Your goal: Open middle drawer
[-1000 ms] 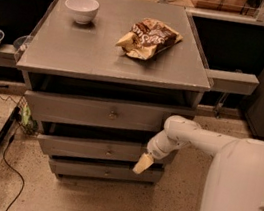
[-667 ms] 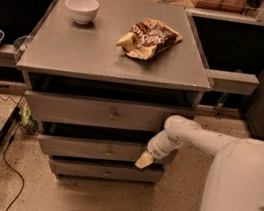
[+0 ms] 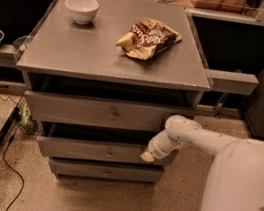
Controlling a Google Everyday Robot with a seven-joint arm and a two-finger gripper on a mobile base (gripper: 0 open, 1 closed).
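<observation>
Setting: speckled floor (image 3: 104,204), dim room, grey cabinet of three stacked drawers in the middle.
Middle drawer: the middle drawer (image 3: 83,150) sits between the other two fronts, with its round knob (image 3: 109,153) at centre. Dark gap above it.
Drawer change: none visible. The front lies where it did a second ago, and how far out it stands is hard to judge from this angle.
Gripper: the gripper (image 3: 147,156) is at the right end of the middle drawer front, touching or just beside it, well apart from the knob.
Gripper change: still at that right end; cannot tell whether the fingers have moved, otherwise the same pose.
Grasp state: cannot tell whether it is apart or together.
Arm: the white arm (image 3: 202,138) reaches in from the right, elbow bent down to the drawer.
Task meaning: probably hooking the drawer's edge rather than the knob. The pull has not paid off yet, so the opening looks largely still to do.
Risk: the tip could slip off the edge.
Neighbours: top drawer (image 3: 70,110) just above, bottom drawer (image 3: 85,169) just below, neither touched.
Bench: the bench (image 3: 70,51) on top carries a white bowl (image 3: 81,8) at back left and a chip bag (image 3: 149,38) near centre, both unmoved.
</observation>
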